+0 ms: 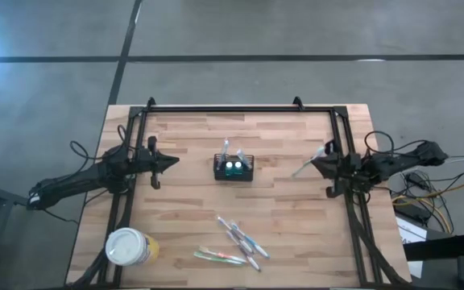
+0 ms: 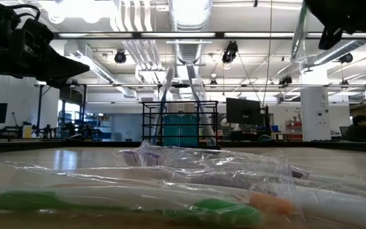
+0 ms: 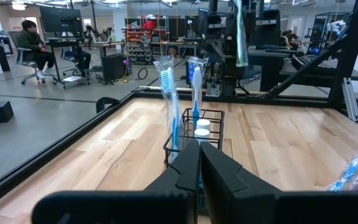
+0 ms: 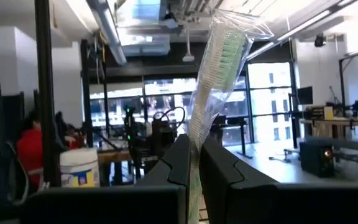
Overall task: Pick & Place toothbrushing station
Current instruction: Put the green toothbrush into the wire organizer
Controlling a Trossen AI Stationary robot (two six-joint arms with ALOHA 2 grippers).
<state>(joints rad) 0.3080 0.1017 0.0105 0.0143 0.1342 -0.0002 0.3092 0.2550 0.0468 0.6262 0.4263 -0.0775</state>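
The toothbrushing station, a small black wire-mesh caddy (image 1: pixel 234 168), stands on its base at the table's middle. It holds two upright wrapped toothbrushes (image 3: pixel 166 81) and white-capped tubes (image 3: pixel 202 127), and also shows in the low view (image 2: pixel 182 124). My left gripper (image 1: pixel 167 161) is shut and empty, left of the caddy, pointing at it (image 3: pixel 199 163). My right gripper (image 1: pixel 319 165) is right of the caddy, shut on a green toothbrush in a clear wrapper (image 4: pixel 219 62). My right gripper pinches the wrapped toothbrush between its two fingers, on the handle (image 4: pixel 196 140) below the bristle head. The brush stands crosswise to the fingers, its green head up above them and its handle hanging below. It is lifted clear of the table (image 1: pixel 306 167).
Several wrapped toothbrushes (image 1: pixel 236 242) lie loose on the table's near middle, close in front of the low camera (image 2: pixel 189 191). A yellow cup with a white lid (image 1: pixel 127 247) stands at the near left. A black frame (image 1: pixel 240 109) runs along the table's edges.
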